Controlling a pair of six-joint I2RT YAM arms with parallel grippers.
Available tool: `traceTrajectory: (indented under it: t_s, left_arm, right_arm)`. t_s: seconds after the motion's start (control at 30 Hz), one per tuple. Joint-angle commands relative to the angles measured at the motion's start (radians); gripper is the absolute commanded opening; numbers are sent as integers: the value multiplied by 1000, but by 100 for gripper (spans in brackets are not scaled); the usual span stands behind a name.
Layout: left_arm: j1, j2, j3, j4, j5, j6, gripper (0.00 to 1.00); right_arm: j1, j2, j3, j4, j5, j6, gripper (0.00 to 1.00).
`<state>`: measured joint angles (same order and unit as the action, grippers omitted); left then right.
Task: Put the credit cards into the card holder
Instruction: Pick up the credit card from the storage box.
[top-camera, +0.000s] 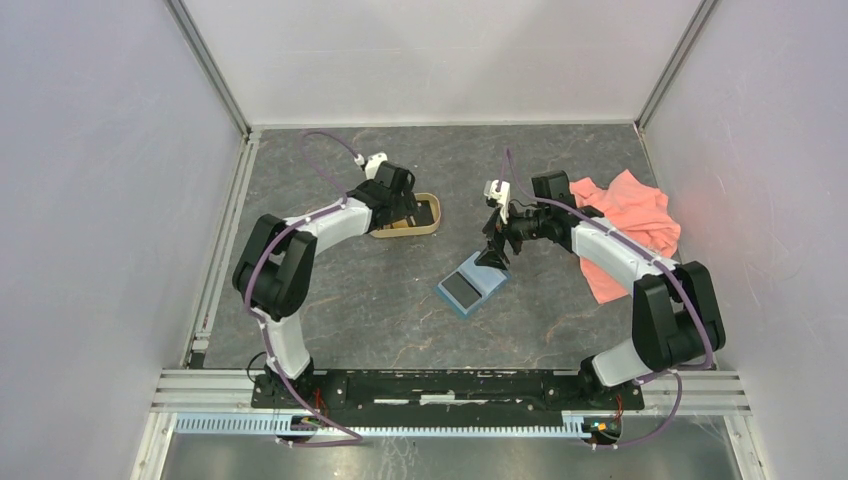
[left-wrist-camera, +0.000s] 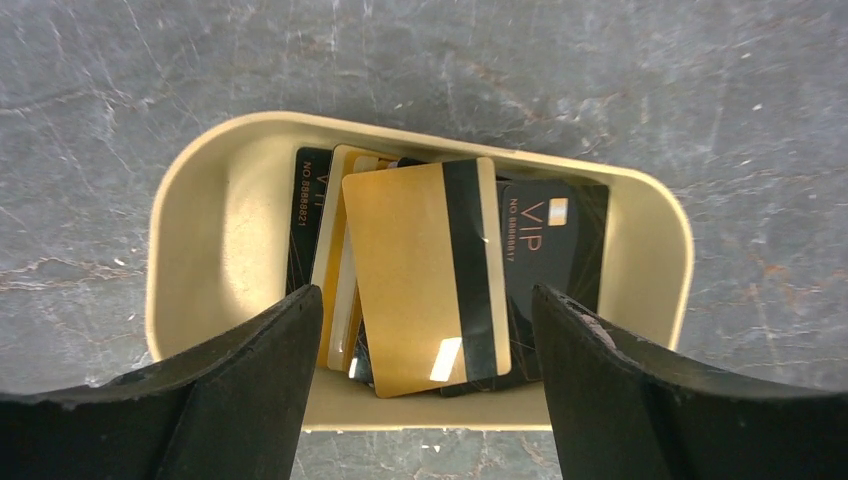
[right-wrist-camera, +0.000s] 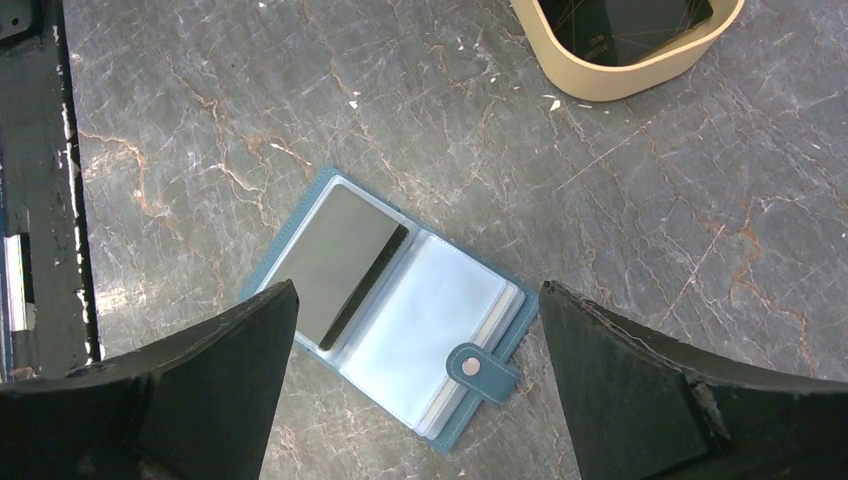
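Note:
Several credit cards lie stacked in a tan tray: a gold card with a black stripe on top, and a black VIP card beneath it. My left gripper hovers over them, open, its fingers on either side of the gold card without touching it. The teal card holder lies unfolded on the table, and a dark card sits in its left pocket. Above it my right gripper is open and empty. In the top view the holder is between the two arms.
A pink cloth lies crumpled at the right, under the right arm's forearm. The tan tray stands left of centre. White walls close in the grey table on three sides, and a metal rail runs along the near edge.

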<state>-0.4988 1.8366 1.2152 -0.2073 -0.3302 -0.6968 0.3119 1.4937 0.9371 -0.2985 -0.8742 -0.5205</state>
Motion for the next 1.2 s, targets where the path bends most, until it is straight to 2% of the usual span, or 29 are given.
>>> traceTrajectory:
  t_s: [0.0,0.2,0.73,1.0,1.17]
  left_arm:
    - [-5,48,54,-9,6,-35,81]
    - [-16,58,74,-25,-18,-35,77]
    - [-39,145,171,-120,-60,-6,76]
    - [-43,140,172,-123,-66,-4,69]
    - [-49,119,170,-125,-76,0,69]
  right_arm:
    - [0,13,49,-3,4,-20,98]
    - [0,24,57,-15,5,-27,98]
    - [1,24,60,-24,3,-32,98]
    - [1,22,60,-28,3,-38,98]
    - [0,23,63,-34,0,-41,98]
